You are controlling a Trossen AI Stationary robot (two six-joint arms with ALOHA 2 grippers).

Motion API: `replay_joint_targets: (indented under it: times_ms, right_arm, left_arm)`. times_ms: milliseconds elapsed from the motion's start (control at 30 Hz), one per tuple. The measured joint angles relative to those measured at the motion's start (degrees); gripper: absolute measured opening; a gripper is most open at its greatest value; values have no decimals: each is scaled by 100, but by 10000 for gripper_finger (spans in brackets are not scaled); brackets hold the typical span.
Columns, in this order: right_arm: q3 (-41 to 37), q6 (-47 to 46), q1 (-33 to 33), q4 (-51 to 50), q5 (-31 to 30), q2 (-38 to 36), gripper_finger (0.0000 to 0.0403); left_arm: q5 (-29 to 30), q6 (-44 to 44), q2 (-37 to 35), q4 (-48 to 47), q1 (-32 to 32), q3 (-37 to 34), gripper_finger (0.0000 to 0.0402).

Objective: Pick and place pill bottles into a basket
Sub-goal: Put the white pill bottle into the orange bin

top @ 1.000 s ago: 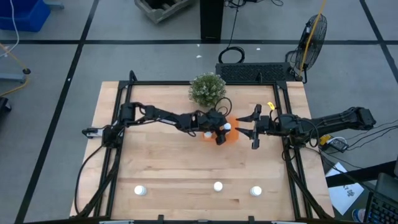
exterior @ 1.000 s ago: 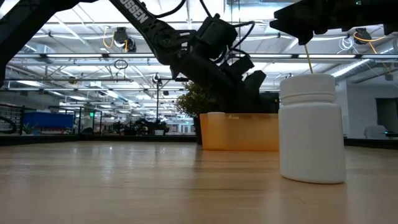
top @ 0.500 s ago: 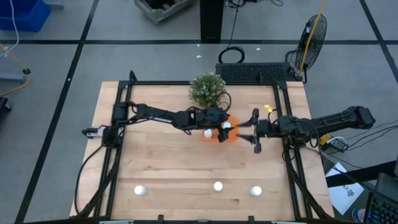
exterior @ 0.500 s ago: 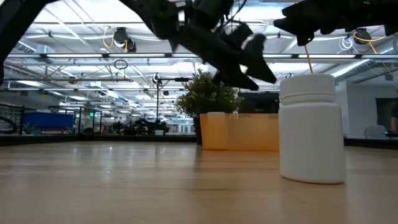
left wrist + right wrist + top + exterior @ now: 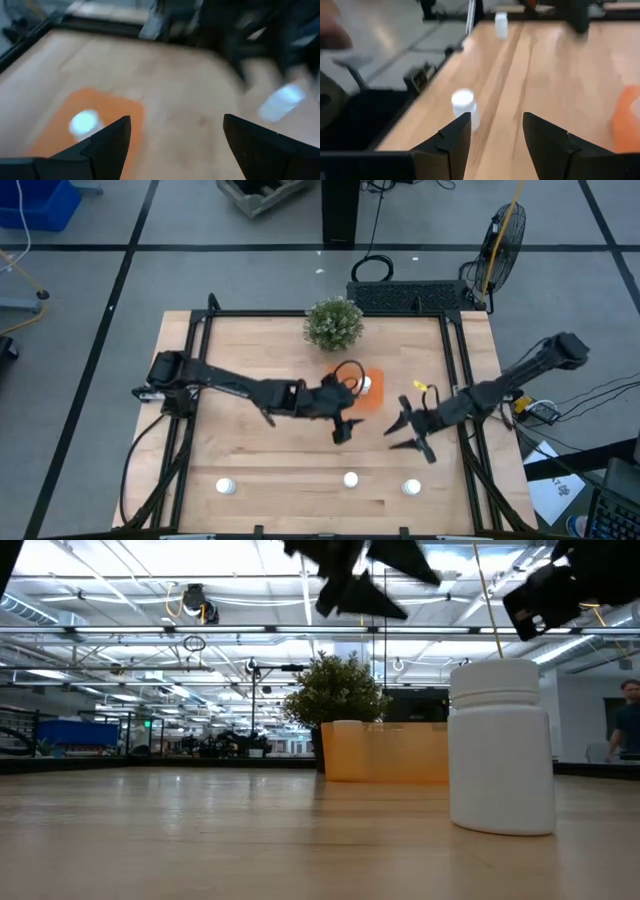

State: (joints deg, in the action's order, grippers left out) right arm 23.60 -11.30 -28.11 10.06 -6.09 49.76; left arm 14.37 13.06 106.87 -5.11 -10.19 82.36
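Note:
The orange basket stands mid-table in front of a green plant, with two white pill bottles upright in it; the left wrist view shows the basket and one bottle too. Three more pill bottles stand along the near edge, at the left, middle and right. My left gripper hangs open just near-left of the basket, raised, nothing between its fingers. My right gripper is open to the basket's near right, pointing toward the near edge, with a bottle ahead of it.
The low view shows one bottle close up, with the basket and plant behind it and both grippers high above. A black frame rims the table. Bare wood lies between the basket and the near-edge bottles.
My left gripper has risen out of the basket and drawn back toward the near edge, leaving a bottle standing in the basket. My right gripper has swung from the basket's right side toward the near edge and turned to point at the bottles there.

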Motion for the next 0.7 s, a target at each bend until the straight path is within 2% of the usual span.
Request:
replay_joint_targets:
  times_ms: [100, 233, 400, 600, 700]
  right_arm:
    - [-3, -3, -473, 428, -330, 616, 171]
    - [-3, 38, -827, 1323, -439, 1533, 171]
    - [6, 134, -919, 2527, -442, 2585, 178]
    - [169, 176, -867, 2937, -445, 3427, 234]
    - [235, 336, -787, 3396, -438, 3816, 270]
  left_arm:
    - [351, 242, -13, 241, -314, 9, 324]
    - [1198, 233, -6, 604, -699, 7, 324]
    - [1432, -59, -112, 1094, -931, 0, 324]
    - [1538, -392, -475, 1162, -1286, 14, 324]
    - [1785, -668, -543, 1180, -1512, 3, 324]
